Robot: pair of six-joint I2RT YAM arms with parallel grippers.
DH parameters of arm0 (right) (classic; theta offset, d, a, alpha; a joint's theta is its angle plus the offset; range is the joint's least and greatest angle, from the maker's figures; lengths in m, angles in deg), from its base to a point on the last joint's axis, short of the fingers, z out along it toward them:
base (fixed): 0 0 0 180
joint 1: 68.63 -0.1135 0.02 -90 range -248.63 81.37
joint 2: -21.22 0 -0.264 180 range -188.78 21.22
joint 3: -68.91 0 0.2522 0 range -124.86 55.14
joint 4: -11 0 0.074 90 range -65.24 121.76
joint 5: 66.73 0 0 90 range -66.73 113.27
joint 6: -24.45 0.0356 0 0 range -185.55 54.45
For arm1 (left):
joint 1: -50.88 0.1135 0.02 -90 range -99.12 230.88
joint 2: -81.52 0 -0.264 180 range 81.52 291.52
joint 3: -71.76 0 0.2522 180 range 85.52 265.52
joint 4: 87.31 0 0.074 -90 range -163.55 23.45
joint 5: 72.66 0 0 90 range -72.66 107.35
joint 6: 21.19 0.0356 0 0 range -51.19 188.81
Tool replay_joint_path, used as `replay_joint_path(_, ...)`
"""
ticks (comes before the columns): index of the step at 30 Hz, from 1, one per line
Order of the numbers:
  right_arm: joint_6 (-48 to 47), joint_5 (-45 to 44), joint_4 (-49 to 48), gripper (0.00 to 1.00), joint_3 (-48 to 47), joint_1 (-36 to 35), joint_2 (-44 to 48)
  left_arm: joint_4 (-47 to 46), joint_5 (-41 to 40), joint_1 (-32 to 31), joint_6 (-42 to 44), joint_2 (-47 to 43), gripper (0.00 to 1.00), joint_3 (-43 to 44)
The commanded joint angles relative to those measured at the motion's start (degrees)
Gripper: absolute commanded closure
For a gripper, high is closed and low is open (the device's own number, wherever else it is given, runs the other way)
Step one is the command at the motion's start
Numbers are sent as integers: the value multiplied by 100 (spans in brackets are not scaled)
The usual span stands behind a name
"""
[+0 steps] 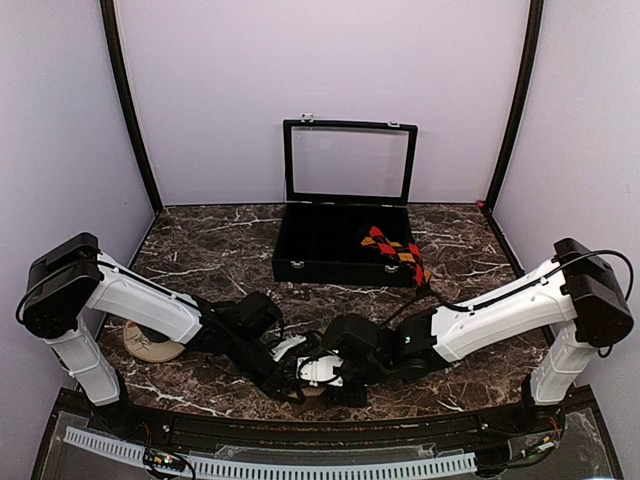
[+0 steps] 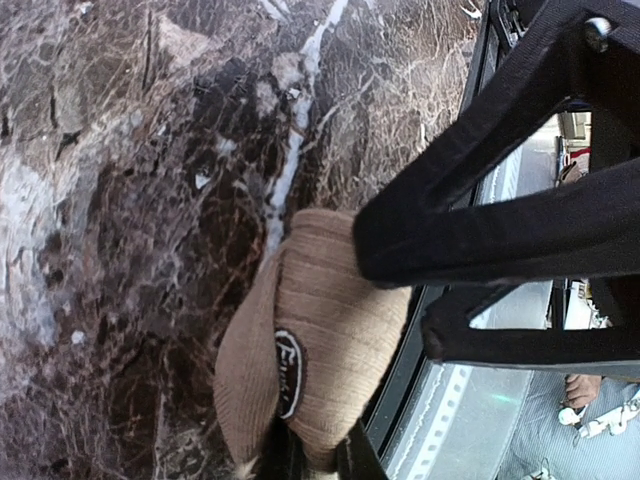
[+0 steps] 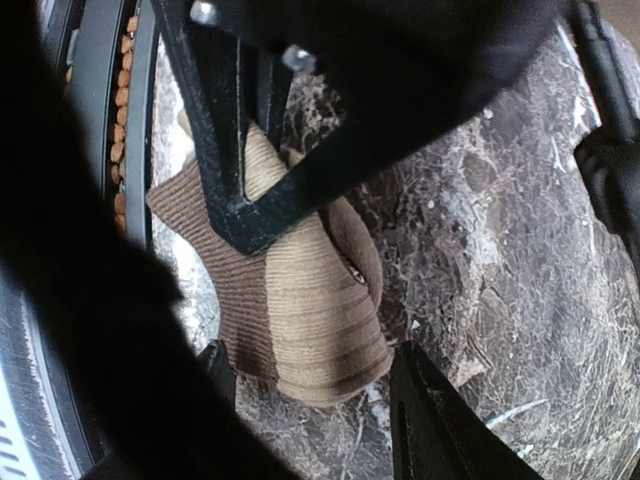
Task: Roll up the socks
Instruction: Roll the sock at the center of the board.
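Observation:
The tan-brown sock (image 2: 330,330) lies bunched and partly rolled on the marble, close to the table's near edge. A dark oval label shows on it. My left gripper (image 2: 310,458) is shut on the sock's lower end. In the right wrist view the same sock (image 3: 320,320) sits between the fingers of my right gripper (image 3: 315,385), which stands open around it without touching. From above, both grippers meet at the front centre, left gripper (image 1: 290,378) and right gripper (image 1: 325,372), and hide most of the sock. The argyle sock (image 1: 396,252) hangs over the case's right front corner.
A black compartment case (image 1: 330,265) stands open at the back centre with its glass lid upright. A round tan disc (image 1: 150,346) lies beneath the left arm. The black rail of the near edge (image 1: 300,435) runs just in front of the grippers.

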Motion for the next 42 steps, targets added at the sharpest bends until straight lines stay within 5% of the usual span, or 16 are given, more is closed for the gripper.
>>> replay_joint_path(1,-223,154,-39,51,-221,-88,-158,610,-183,-5,130,260,100,-68)
replay_joint_path(25,-448,274,-135,53,-400,-102,-940,762,248,104,352,441,100,140)
replay_joint_path(29,-341,247,-18,60,-395,-93,-1003,786,267,142,393,441,100,151)
replay_joint_path(39,43,281,286,100,-425,-76,-1142,859,-94,232,337,409,100,194)
replay_joint_path(42,162,283,335,100,-418,-75,-1146,847,-233,305,177,364,100,202)
